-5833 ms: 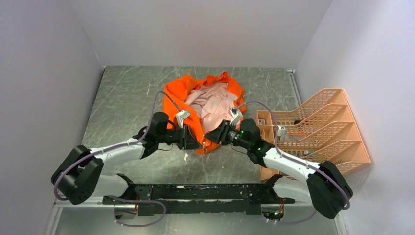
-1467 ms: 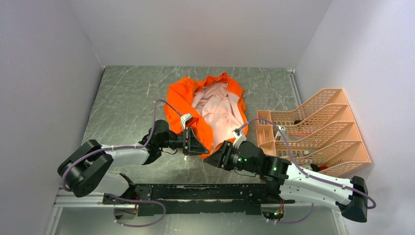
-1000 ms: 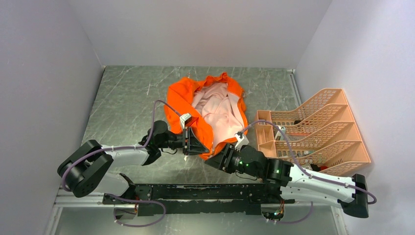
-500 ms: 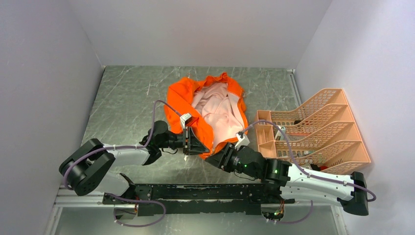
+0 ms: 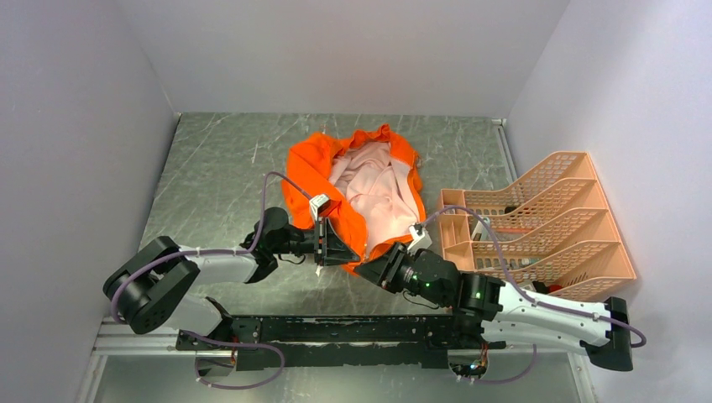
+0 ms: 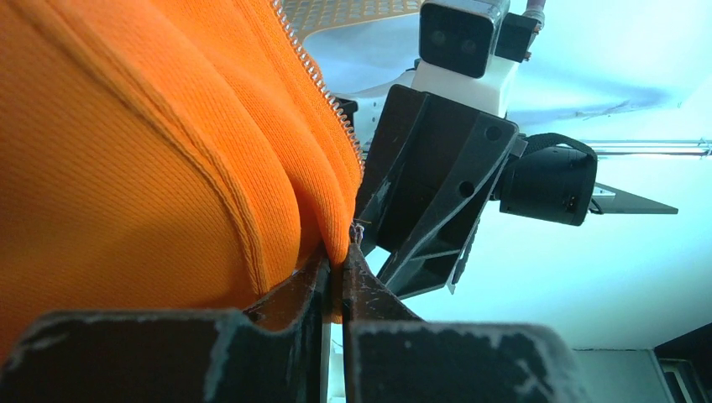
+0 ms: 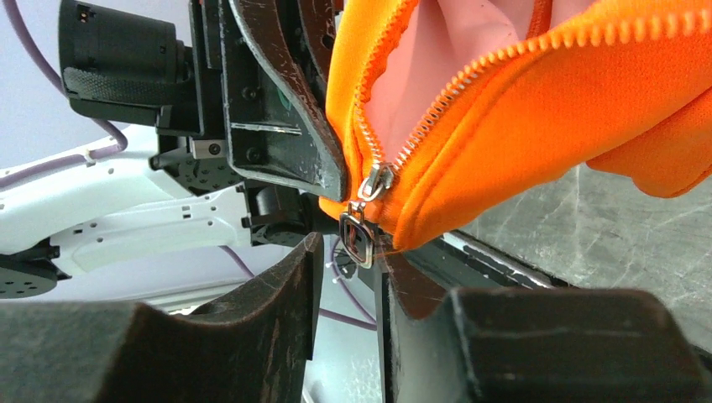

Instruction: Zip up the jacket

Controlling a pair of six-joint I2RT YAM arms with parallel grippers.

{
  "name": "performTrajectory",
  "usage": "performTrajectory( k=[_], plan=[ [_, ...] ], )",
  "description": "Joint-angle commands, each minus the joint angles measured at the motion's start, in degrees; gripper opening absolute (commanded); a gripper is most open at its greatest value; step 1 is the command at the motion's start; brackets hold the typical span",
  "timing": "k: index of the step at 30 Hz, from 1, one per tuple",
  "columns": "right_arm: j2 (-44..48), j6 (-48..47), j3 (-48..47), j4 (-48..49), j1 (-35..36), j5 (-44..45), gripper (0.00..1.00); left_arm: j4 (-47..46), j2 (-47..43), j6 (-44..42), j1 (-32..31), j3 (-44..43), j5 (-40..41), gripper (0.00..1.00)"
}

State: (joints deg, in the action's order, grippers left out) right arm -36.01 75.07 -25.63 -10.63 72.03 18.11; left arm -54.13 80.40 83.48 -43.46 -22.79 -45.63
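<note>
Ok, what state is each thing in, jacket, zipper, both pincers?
jacket: lying open, pink lining showing.
zipper: unzipped, slider at its lower end.
left pincer: shut on the jacket's front edge.
right pincer: open, fingers either side of the hanging zipper pull.

A peach mesh basket rack (image 5: pixel 537 220) with stepped tiers stands at the right edge of the grey marbled table (image 5: pixel 210 176), against the pale wall (image 5: pixel 625 101).

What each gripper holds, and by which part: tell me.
Left gripper pinches the jacket by its bottom front edge, beside the zipper teeth. Right gripper holds nothing yet: its jaws stand open around the zipper pull.
</note>
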Motion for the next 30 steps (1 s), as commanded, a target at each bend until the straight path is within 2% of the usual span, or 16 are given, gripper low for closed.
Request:
performTrajectory(
  k=[1,11,16,20,30],
  plan=[
    [1.4,1.5,0.6,0.7,0.4,2.5,0.3,-5.4,0.3,1.2,-1.1,0.4,-1.3,0.08],
    [2.2,1.7,1.2,0.5,0.4,2.9,0.19,-4.3,0.4,0.5,-1.4,-0.1,-1.4,0.08],
    [3.3,1.9,1.6,0.4,0.5,3.6,0.0,-5.1,0.9,0.5,-1.5,0.1,-1.6,0.08],
    [4.1,0.8,1.0,0.5,0.5,5.0,0.0,-3.8,0.8,-0.4,-1.5,0.0,-1.6,0.08],
    [3.7,-5.9,-2.4,2.0,0.2,9.0,0.0,12.5,-4.7,-11.0,-1.8,-2.8,-1.4,0.08]
  ],
)
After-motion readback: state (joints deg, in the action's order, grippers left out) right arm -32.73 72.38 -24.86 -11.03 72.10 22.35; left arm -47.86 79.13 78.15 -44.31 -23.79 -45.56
